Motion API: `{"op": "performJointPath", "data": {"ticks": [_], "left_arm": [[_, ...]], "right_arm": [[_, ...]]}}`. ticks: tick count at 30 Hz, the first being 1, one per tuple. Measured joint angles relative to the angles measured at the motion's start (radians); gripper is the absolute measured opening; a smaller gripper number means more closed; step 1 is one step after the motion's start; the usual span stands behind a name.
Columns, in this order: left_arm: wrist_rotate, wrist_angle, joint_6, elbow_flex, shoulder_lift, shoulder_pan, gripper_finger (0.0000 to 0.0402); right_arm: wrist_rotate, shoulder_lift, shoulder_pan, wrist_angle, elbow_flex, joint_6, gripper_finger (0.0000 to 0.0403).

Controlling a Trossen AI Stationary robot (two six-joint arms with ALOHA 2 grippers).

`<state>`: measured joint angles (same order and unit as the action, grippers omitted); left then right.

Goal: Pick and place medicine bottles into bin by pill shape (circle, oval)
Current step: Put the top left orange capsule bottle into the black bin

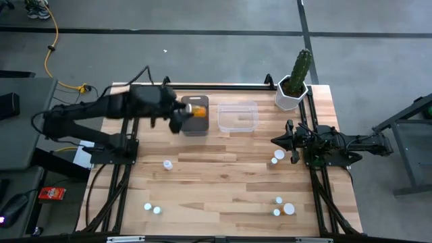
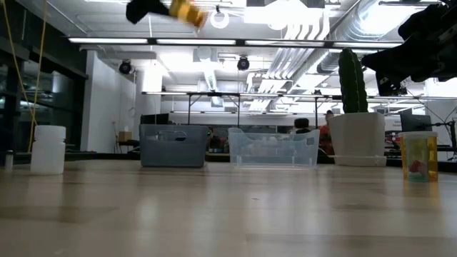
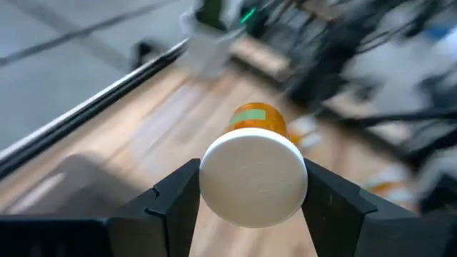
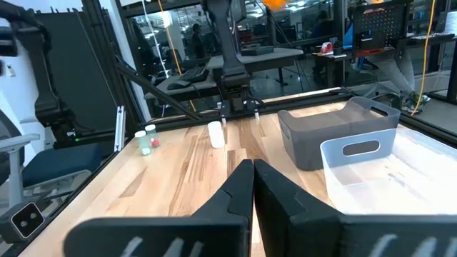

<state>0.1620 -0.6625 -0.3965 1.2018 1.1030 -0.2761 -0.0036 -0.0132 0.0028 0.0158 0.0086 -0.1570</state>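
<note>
My left gripper (image 3: 251, 207) is clamped on an amber medicine bottle (image 3: 255, 121): in the left wrist view both dark fingers (image 3: 175, 196) press against the sides of its round white cap (image 3: 253, 182), with the orange body and a green label pointing away from the camera. From above, that gripper (image 1: 183, 116) holds the amber medicine bottle (image 1: 197, 111) over the grey bin (image 1: 196, 127), and the low view shows the bottle (image 2: 184, 10) high above the table, tilted, well clear of the bin's rim.

My right gripper (image 4: 253, 184) has its fingers pressed together with nothing between them. From above it (image 1: 278, 140) rests near the table's right edge, just beside a small white-capped bottle (image 1: 277, 157).

The grey bin (image 2: 173, 145) and the clear bin (image 2: 273, 148) stand side by side at the far end of the wooden table (image 1: 223, 185). I cannot tell what the grey bin holds; the clear bin (image 1: 237, 116) shows nothing inside that I can make out. A potted cactus (image 1: 295, 79) stands at the far right corner.

Other bottles lie scattered on the table: one by itself left of centre (image 1: 167, 164), two near the front left (image 1: 152, 208), and three near the front right (image 1: 283, 207). In the low view an amber bottle (image 2: 419, 157) stands upright at right and a white bottle (image 2: 48, 149) at left.
</note>
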Motion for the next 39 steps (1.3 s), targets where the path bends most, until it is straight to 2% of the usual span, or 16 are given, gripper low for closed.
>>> {"op": "performJointPath", "data": {"ticks": [5,8,14,20,28,34,39], "left_arm": [[-0.064,-0.294,0.157,0.136,0.189,-0.167,0.0193],[-0.068,-0.39,0.294,0.167,0.305,-0.238,0.0193],[-0.067,-0.381,0.544,0.168,0.494,-0.331,0.0193],[-0.065,-0.381,0.651,0.168,0.638,-0.381,0.0193],[-0.028,-0.373,0.699,0.168,0.749,-0.393,0.0195],[-0.003,-0.322,0.714,0.168,0.758,-0.391,0.0199],[0.061,-0.303,0.723,0.169,0.758,-0.391,0.02]], "right_arm": [[0.0,0.0,0.0,0.0,0.0,0.0,0.0005],[0.0,0.0,0.0,0.0,0.0,0.0,0.0005],[0.0,0.0,0.0,0.0,0.0,0.0,0.0005],[0.0,0.0,0.0,0.0,0.0,0.0,0.0005],[0.0,0.0,0.0,0.0,0.0,0.0,0.0005],[0.0,0.0,0.0,0.0,0.0,0.0,0.0005],[0.0,0.0,0.0,0.0,0.0,0.0,0.0005]]}}
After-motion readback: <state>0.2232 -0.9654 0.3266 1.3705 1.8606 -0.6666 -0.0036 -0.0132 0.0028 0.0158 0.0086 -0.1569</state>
